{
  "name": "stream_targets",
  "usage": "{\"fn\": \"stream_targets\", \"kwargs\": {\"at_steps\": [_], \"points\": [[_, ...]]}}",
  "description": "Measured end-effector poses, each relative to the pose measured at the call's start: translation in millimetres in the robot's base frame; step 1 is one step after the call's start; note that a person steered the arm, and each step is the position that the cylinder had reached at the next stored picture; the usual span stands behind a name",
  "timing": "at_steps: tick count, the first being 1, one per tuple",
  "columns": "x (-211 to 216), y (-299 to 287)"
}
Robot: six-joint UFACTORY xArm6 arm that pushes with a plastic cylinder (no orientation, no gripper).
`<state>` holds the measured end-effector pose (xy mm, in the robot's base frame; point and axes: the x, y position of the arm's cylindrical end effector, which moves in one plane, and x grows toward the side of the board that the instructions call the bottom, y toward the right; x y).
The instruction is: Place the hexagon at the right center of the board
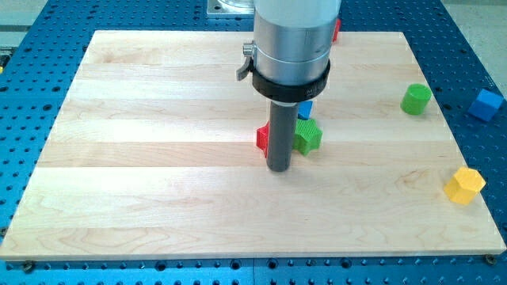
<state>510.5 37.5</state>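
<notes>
A yellow hexagon block [464,185] sits near the board's right edge, toward the view's bottom right. My tip [278,169] rests on the board near the middle, far to the left of the hexagon. The rod stands in front of a red block [261,139], which is partly hidden behind it. A green star-shaped block [308,136] lies just right of the rod. A blue block [305,110] shows partly behind the rod's collar.
A green rounded block [416,99] stands at the right of the wooden board [158,158], above the hexagon. A blue cube [485,104] lies off the board on the blue table at the right. Another red block [337,30] peeks out behind the arm at the top edge.
</notes>
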Motion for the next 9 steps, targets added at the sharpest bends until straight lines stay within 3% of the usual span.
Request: {"fn": "stream_targets", "kwargs": {"at_steps": [1,2,4,5,6,7,9], "points": [[55,44],[106,146],[102,303],[68,286],[47,212],[12,180],[-13,235]]}}
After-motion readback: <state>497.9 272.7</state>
